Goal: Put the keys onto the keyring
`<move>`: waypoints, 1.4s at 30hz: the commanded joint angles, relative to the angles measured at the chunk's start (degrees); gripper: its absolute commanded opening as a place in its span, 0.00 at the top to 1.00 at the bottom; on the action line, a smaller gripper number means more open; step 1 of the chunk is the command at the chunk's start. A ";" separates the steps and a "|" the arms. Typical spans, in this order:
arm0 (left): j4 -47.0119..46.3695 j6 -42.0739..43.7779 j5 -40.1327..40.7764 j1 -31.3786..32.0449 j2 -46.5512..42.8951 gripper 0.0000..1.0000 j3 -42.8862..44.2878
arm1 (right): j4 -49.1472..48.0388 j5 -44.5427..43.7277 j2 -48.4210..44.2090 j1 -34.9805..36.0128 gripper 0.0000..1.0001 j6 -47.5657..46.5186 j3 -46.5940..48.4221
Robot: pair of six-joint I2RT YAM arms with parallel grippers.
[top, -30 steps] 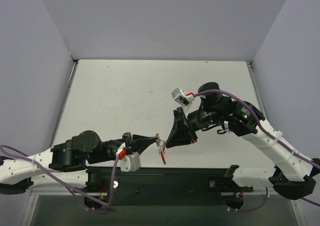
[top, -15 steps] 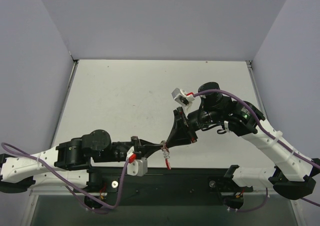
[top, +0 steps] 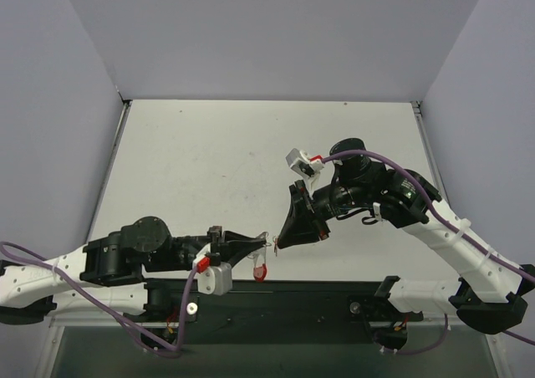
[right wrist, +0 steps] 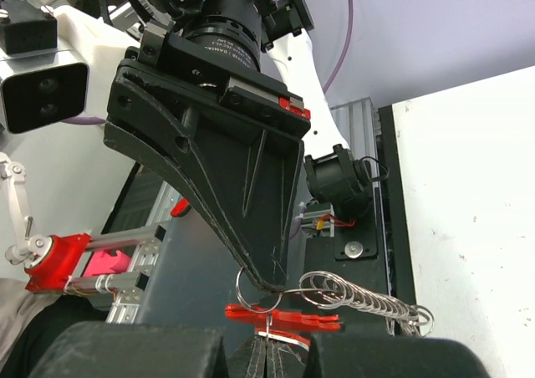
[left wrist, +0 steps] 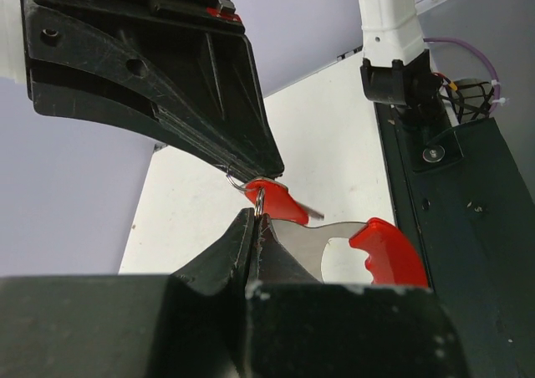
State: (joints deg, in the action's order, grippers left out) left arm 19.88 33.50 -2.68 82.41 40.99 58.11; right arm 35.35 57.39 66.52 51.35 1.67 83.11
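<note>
Both arms meet tip to tip over the table's near edge. My left gripper (top: 268, 243) (left wrist: 253, 217) is shut on a thin wire ring of the keyring. The keyring's curved red band (left wrist: 386, 248) on a silver plate lies just beside the jaws and hangs below them (top: 260, 271). Its silvery chain of rings (right wrist: 368, 301) hangs under the left fingers. My right gripper (top: 279, 244) (right wrist: 267, 346) is shut at the tiny red-headed key (left wrist: 280, 198) (right wrist: 284, 315), which lies edge-on just above its jaws. A small ring (right wrist: 255, 290) loops around the left fingertips (right wrist: 272, 282).
The white table (top: 209, 160) is walled by grey panels on three sides. A black base rail (top: 292, 298) runs along the near edge under both grippers. The right wrist's white camera block (top: 301, 160) sticks out over the table.
The left arm pushed right toward the right gripper, then drew back slightly. The dangling red band and chain swung left and now hang under the left fingers. The right arm stayed still.
</note>
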 commanded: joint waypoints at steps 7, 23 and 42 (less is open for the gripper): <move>-4.85 0.60 0.13 -0.06 1.10 1.00 2.98 | -1.52 2.73 0.36 0.06 1.00 -0.35 0.21; -7.40 1.04 -0.05 -0.06 0.58 1.00 2.63 | -1.16 2.64 0.27 0.68 1.00 -0.27 0.21; -7.49 1.40 6.99 -0.06 1.19 1.00 1.31 | -0.81 2.91 0.01 1.12 1.00 -0.27 0.82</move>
State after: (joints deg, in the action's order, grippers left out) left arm 15.99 33.82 0.19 82.46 41.98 58.11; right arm 35.48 57.25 66.67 51.48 1.65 83.11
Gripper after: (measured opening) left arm 0.025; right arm 0.026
